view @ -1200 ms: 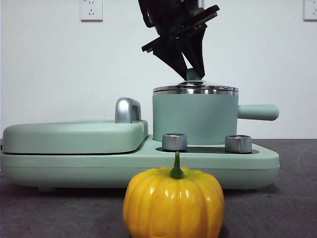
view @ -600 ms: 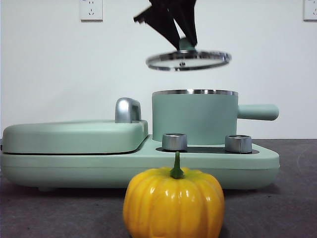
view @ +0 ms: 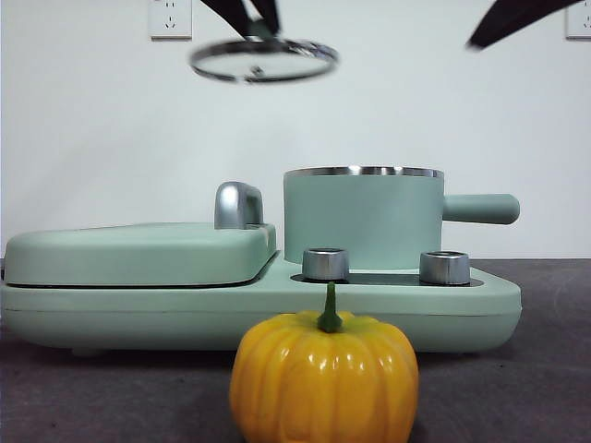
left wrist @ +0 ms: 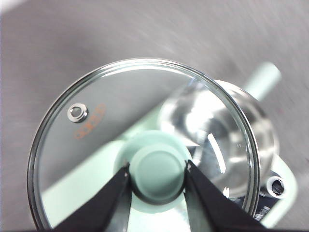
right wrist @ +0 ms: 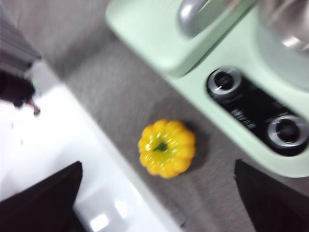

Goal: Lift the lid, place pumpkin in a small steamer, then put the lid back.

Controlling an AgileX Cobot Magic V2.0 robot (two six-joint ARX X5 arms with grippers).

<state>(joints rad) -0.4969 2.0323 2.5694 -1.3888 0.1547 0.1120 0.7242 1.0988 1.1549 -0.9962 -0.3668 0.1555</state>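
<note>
Backing grey tabletop (view: 517,388), white wall (view: 443,101)

Both tools, left tool (left wrist: 157,180) and right tool (right wrist: 159,203), have plain black tapered jaws.

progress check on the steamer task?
Done: the lid is off, held by its knob in the left gripper, above the flat cover. In hand: the right gripper, jaws open, hangs above the pumpkin. Left: pumpkin, now on the table, into the open small steamer, then lid back on.
</note>
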